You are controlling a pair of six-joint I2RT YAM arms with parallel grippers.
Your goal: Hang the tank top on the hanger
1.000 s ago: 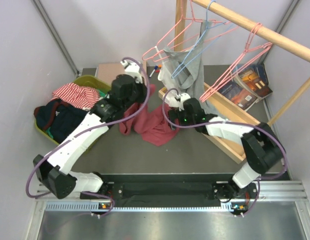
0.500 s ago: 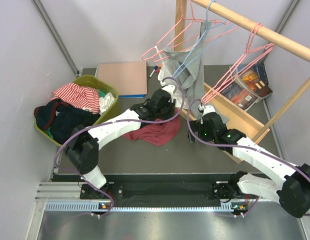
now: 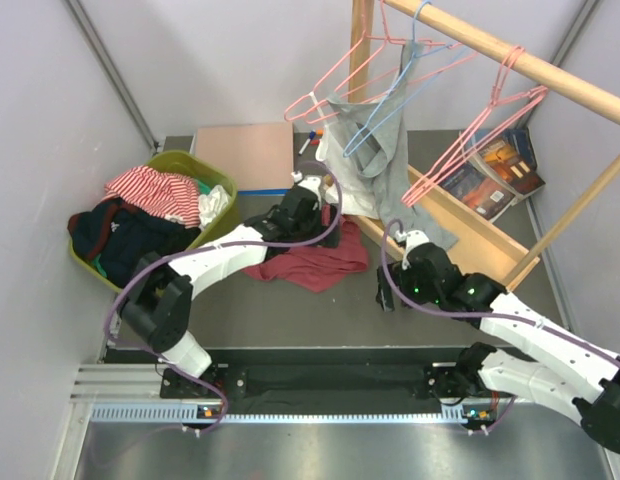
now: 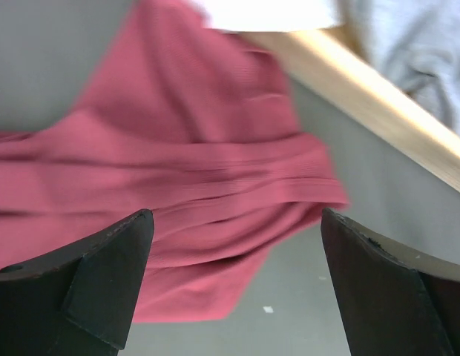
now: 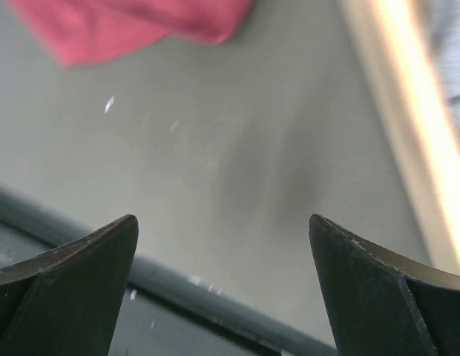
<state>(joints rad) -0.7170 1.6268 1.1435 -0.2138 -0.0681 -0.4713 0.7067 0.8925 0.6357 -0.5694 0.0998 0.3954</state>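
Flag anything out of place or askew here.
The tank top lies crumpled on the table, unhung. The grey garment hangs bunched and lopsided below the wooden rail. Clothes heap above the green bin's rim.

No writing can be read anywhere. The books (image 3: 505, 165) lying under the wooden rack (image 3: 570, 82), on its far-right side, have printed covers with dark and orange patches, but any lettering on them is too small to make out. Both wrist views are blurred and carry no legible marks.
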